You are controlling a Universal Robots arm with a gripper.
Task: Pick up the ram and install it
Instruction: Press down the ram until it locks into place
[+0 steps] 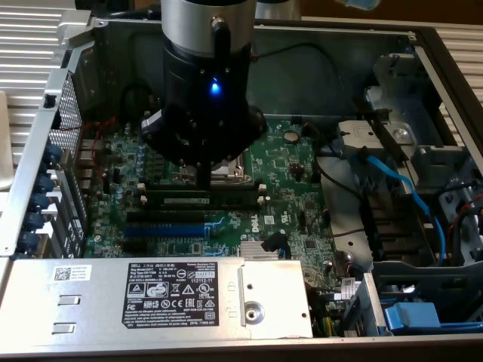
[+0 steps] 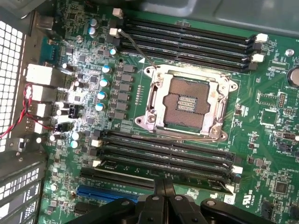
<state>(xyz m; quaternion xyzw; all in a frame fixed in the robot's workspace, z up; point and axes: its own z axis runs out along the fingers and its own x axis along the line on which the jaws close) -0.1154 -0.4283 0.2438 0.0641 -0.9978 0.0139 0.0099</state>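
Perforated metal of the case wall [image 1: 47, 162] stands well off to the exterior view's left of the gripper [image 1: 204, 182], with a row of blue tabs along it. Nearer, and just forward of the gripper toward the camera, lies the blue slot [image 1: 162, 230] on the green motherboard [image 1: 294, 162]. Closer still to the camera is the silver power supply [image 1: 90, 298] with its black label. The gripper itself hangs straight down over the middle of the board, a blue light glowing on its dark body. Its fingers [image 2: 159, 189] are pressed together with no gap, and nothing can be seen clamped between them. Directly beneath its tip, the ram [image 1: 198, 202] lies lengthwise in a black slot between white end clips, a green strip with a pale label. Whether the tip actually touches it I cannot tell. In the wrist view the gripper [image 2: 163, 179] points at the near bank of black slots [image 2: 163, 154]. Beyond that bank are the open processor socket [image 2: 184, 102] and a second bank of slots [image 2: 187, 39]. Well off to the exterior view's right of the gripper, a blue cable [image 1: 400, 185] runs across the drive bays.
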